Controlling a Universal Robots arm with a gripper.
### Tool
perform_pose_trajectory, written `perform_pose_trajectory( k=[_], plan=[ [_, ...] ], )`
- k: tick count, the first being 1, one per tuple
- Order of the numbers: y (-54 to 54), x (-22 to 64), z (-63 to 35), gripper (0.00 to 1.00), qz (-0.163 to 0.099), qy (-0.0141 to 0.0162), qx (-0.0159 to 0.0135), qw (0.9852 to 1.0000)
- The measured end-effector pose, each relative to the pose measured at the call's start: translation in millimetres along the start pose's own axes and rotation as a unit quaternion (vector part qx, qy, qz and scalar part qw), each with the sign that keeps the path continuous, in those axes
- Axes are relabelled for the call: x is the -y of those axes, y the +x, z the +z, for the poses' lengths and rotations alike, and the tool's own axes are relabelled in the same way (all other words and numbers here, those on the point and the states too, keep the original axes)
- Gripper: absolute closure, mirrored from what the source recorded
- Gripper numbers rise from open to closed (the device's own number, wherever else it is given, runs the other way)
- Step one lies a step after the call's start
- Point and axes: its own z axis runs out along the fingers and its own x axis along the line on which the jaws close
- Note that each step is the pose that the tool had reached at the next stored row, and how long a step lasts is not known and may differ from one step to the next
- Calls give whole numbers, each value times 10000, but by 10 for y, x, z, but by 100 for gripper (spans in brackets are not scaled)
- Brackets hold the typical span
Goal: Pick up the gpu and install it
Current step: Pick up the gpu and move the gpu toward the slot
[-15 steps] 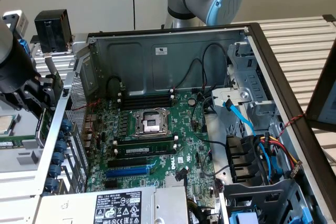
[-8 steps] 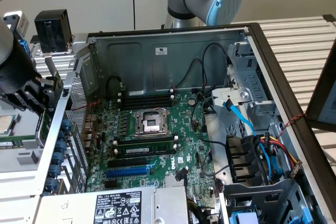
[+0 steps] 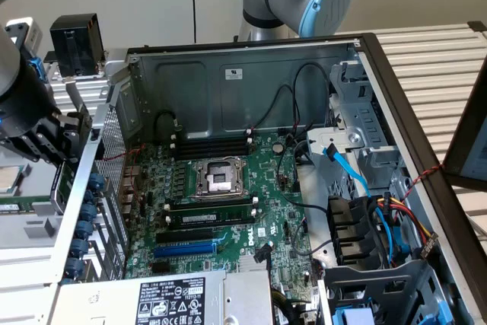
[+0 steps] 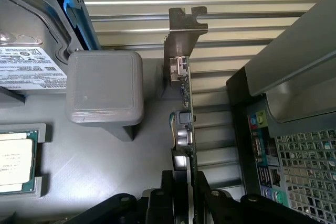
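Observation:
The gpu (image 4: 185,129) stands on edge in the wrist view, a thin green card seen edge-on with its silver end bracket (image 4: 181,35) at the far end. My gripper (image 4: 185,195) has one black finger on each side of the card's near end, pressed against it. In the exterior view the gripper (image 3: 46,138) hangs low at the exterior view's left, outside the open computer case (image 3: 243,74) and over the grey parts tray (image 3: 30,230).
The green motherboard (image 3: 228,211) lies in the case with a bare CPU socket (image 3: 217,176) and a blue slot (image 3: 186,249). Beside the card are a grey block (image 4: 105,87), a CPU chip (image 4: 16,161), a labelled drive (image 4: 26,66) and the case's rear panel (image 4: 299,156).

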Motion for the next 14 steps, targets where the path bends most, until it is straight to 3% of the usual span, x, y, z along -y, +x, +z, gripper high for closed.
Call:
perform_pose_trajectory(
  k=[4, 14],
  plan=[
    [-7, -16, -55, 72, -1, 0, 3, 10000],
    [-62, -132, -481, 72, 0, 0, 3, 10000]
  ],
)
